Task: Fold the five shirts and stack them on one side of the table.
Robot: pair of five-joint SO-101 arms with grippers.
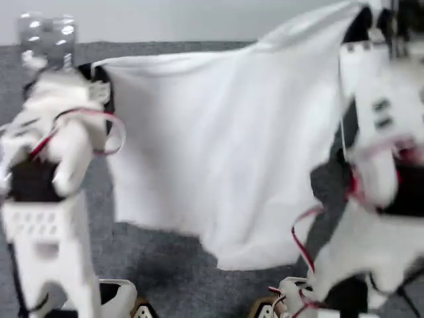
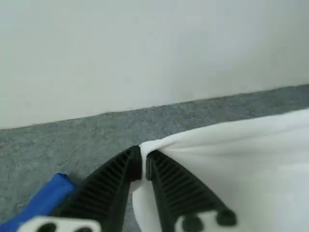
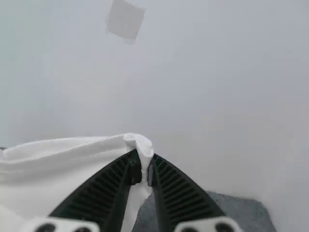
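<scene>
A white shirt hangs spread in the air between the two arms, above the grey table. My left gripper is shut on one top corner of the shirt, at the left in the high view. My right gripper is shut on the other top corner of the shirt, held higher at the upper right in the high view. The shirt's lower edge dangles near the table's front.
The grey table surface lies below the hanging cloth. A blue object lies on the table near the left gripper. A pale wall stands behind the table. The arm bases sit at the front corners.
</scene>
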